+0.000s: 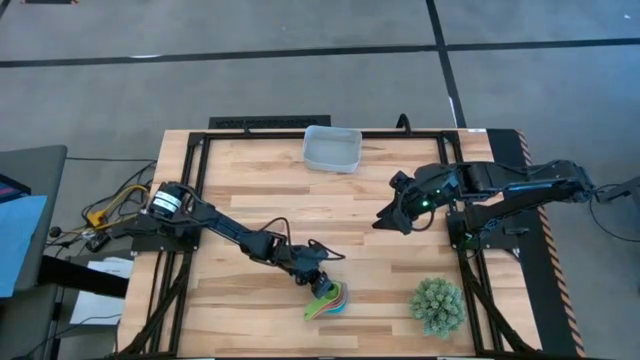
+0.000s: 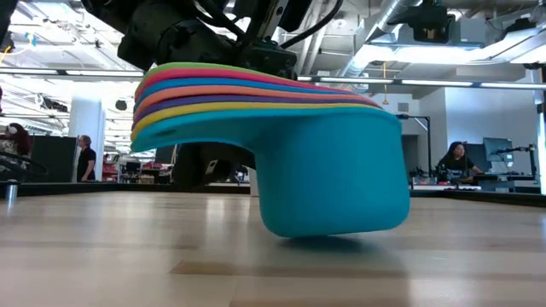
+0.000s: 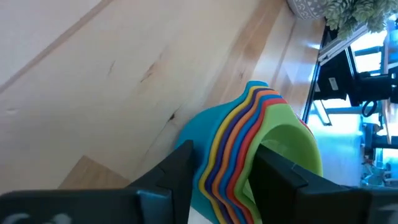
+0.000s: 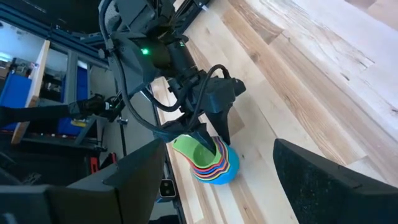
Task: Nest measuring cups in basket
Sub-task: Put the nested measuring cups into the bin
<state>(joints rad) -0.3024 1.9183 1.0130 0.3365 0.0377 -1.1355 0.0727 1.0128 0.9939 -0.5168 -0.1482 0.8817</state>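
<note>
Your left gripper [image 1: 318,277] has its two fingers [image 3: 177,171] clamped across the bowl walls of the stacked measuring cups [image 1: 328,298], one finger on the teal outside and one against the green cup on top. That looks deliberate: pinching the nested bowl walls catches the whole nest in one bite, so all the cups can travel together. The teal bottom cup [image 2: 333,183] sits on the table [image 1: 250,190] or just barely above it; I can't tell which. The stack is near the table's front edge, about midway across, with the spiky plant [image 1: 438,305] near it toward the front right corner. The left arm reaches low and long from the left side, wrist tipped down over the stack. The basket [image 1: 332,147] waits at the back edge, well apart. Your right gripper [image 1: 393,213] hovers open over the right-hand side, waiting.
</note>
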